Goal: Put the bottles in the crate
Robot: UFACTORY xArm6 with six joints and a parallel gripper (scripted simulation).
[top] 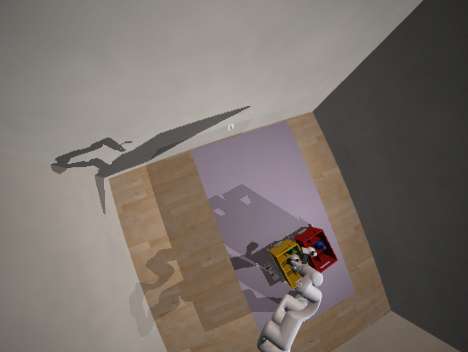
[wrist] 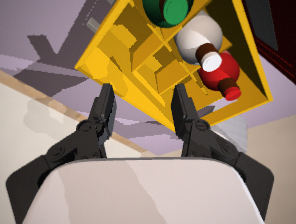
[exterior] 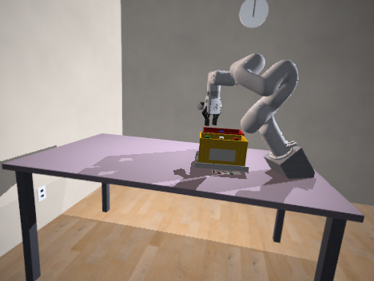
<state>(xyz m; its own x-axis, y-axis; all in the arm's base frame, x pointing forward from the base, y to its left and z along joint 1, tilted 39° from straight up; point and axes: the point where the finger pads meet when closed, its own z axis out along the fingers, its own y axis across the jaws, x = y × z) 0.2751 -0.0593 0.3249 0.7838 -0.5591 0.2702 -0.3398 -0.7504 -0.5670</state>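
Observation:
My gripper (exterior: 211, 123) (wrist: 143, 94) is partly open and empty, above the crates. The yellow crate (exterior: 204, 153) (wrist: 114, 90) holds a green bottle (exterior: 207, 136) (wrist: 175, 11), a white bottle (exterior: 221, 137) (wrist: 199, 39) and a red bottle (exterior: 236, 139) (wrist: 222, 72), upright in a row on the side toward the red crate (top: 320, 231) (exterior: 232, 130). Compartments on its other side are vacant. A blue bottle (top: 320, 245) (exterior: 221, 131) is in the red crate; its other contents are partly hidden. The pick list (top: 270, 270) (exterior: 225, 172) lies beside the yellow crate; its marks are too small to read.
The two crates stand close side by side on the purple table (top: 260, 150) (exterior: 120, 148). Their walls rise around the bottles. The arm reaches over them from its grey base (exterior: 293, 164), close to the crates.

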